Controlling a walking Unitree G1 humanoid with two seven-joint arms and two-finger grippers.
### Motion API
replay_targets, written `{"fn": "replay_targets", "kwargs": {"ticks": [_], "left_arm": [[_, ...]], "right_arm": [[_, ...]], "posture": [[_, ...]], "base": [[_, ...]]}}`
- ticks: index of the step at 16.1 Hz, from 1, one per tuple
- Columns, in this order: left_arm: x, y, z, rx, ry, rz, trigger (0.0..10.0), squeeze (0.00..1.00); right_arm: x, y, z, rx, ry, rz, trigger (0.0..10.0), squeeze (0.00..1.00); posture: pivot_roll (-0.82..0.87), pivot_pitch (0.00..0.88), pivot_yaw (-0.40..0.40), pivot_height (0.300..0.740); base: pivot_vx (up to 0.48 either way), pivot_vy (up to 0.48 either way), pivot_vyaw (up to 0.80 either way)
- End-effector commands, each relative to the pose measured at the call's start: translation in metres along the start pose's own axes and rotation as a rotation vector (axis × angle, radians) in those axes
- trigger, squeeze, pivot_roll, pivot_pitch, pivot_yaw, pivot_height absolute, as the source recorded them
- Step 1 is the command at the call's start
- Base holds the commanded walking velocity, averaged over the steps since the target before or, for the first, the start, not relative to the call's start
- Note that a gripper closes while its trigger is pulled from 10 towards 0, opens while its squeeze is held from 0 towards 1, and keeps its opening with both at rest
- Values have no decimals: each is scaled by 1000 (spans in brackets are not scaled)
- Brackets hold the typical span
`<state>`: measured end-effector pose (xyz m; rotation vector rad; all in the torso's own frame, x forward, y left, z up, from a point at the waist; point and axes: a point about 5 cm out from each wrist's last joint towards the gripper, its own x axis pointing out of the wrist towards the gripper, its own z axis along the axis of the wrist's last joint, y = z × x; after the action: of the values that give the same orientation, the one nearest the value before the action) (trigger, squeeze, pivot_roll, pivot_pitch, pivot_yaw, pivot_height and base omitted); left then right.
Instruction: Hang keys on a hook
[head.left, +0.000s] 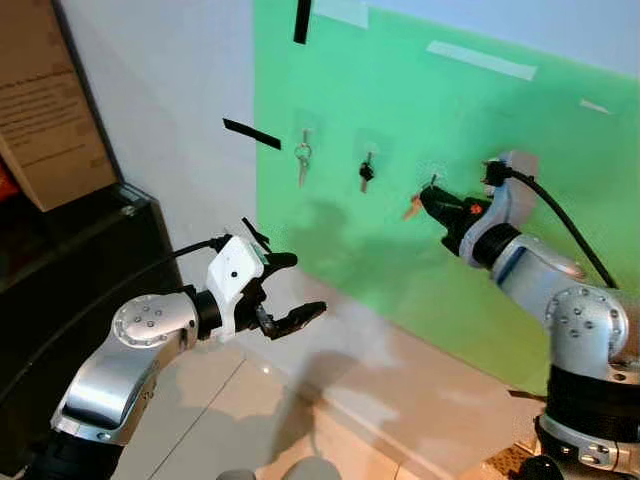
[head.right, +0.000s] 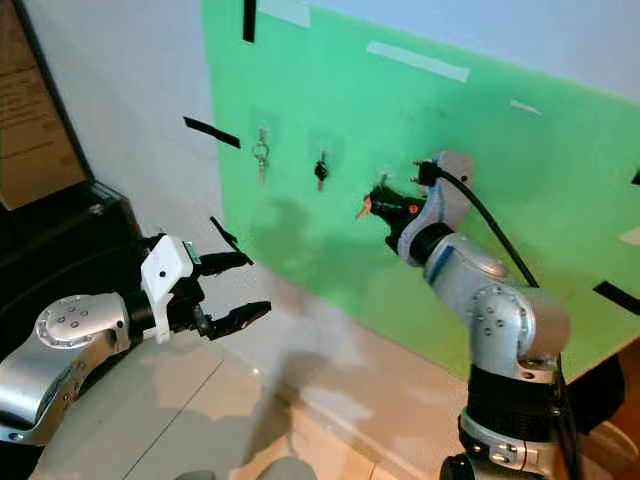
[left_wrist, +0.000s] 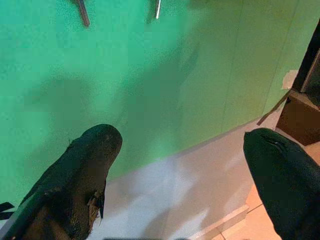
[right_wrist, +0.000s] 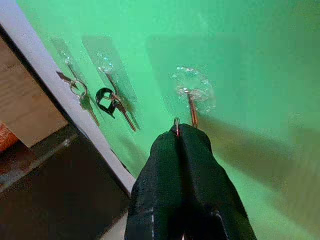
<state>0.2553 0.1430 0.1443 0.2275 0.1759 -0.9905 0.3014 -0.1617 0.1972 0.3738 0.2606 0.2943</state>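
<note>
Right hand at the third hook with a key ring pinched in its tips.

The right hand (head.left: 432, 200) reaches to the green board (head.left: 520, 200), its fingers pressed together on a thin key ring (right_wrist: 176, 121). The right wrist view shows what the head views blur: the ring sits just beside the clear hook (right_wrist: 192, 92) with its copper-coloured pin; whether the ring is over the hook cannot be told. Two more hooks to the left each carry something: silver keys (head.left: 303, 160) on the first, a black-headed key (head.left: 366, 172) on the second. The left hand (head.left: 290, 290) hovers low by the white wall (head.left: 170, 120), fingers spread apart and empty; its wrist view looks between them at the board and the floor (left_wrist: 190, 200).
</note>
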Motion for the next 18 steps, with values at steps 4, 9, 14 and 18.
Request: {"fn": "replay_targets", "kwargs": {"ticks": [4, 9, 14, 18], "left_arm": [[3, -1, 5, 21, -6, -12, 10000, 0], [4, -2, 4, 20, -10, -14, 10000, 0], [3, -2, 4, 18, -10, -14, 10000, 0], [3, -2, 4, 17, -8, -14, 10000, 0]], "right_arm": [[-14, -14, 25, -6, -114, 8, 10000, 0], [-20, -1, 37, 78, -209, 172, 10000, 0], [-20, 4, 31, 66, -183, 197, 10000, 0], [-19, -6, 0, -148, 67, 113, 10000, 0]], "posture": [[50, 0, -97, 740], [50, 0, -99, 740], [54, 0, -103, 740], [51, 0, -102, 740]], "base": [[0, 0, 0], [0, 0, 0], [0, 0, 0], [0, 0, 0]]}}
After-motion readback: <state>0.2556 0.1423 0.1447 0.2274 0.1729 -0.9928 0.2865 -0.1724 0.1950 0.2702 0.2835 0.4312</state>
